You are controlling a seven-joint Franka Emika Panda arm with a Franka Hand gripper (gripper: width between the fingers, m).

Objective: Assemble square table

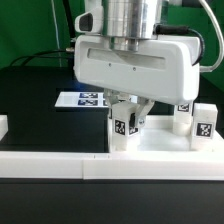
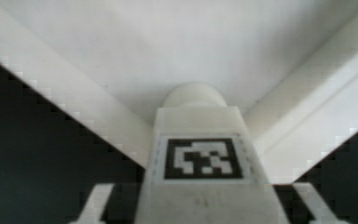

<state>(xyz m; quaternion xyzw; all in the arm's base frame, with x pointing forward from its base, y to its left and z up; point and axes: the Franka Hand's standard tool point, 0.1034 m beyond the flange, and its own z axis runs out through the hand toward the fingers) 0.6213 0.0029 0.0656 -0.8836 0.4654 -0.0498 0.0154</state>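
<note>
My gripper (image 1: 126, 112) is shut on a white block leg (image 1: 125, 128) with black-and-white tags, held upright at the corner of the white square tabletop (image 1: 165, 143) nearest the exterior view's left. In the wrist view the leg (image 2: 202, 140) fills the space between my fingers (image 2: 101, 204). Its rounded end points into the corner of the tabletop's raised rim (image 2: 87, 85). Whether the leg sits in a socket is hidden. Two more tagged legs (image 1: 183, 116) (image 1: 205, 124) stand on the exterior view's right.
The marker board (image 1: 80, 98) lies flat on the black table behind the tabletop, on the exterior view's left. The long low white border wall (image 1: 55, 166) runs along the front. A small white block (image 1: 3, 126) sits at the left edge.
</note>
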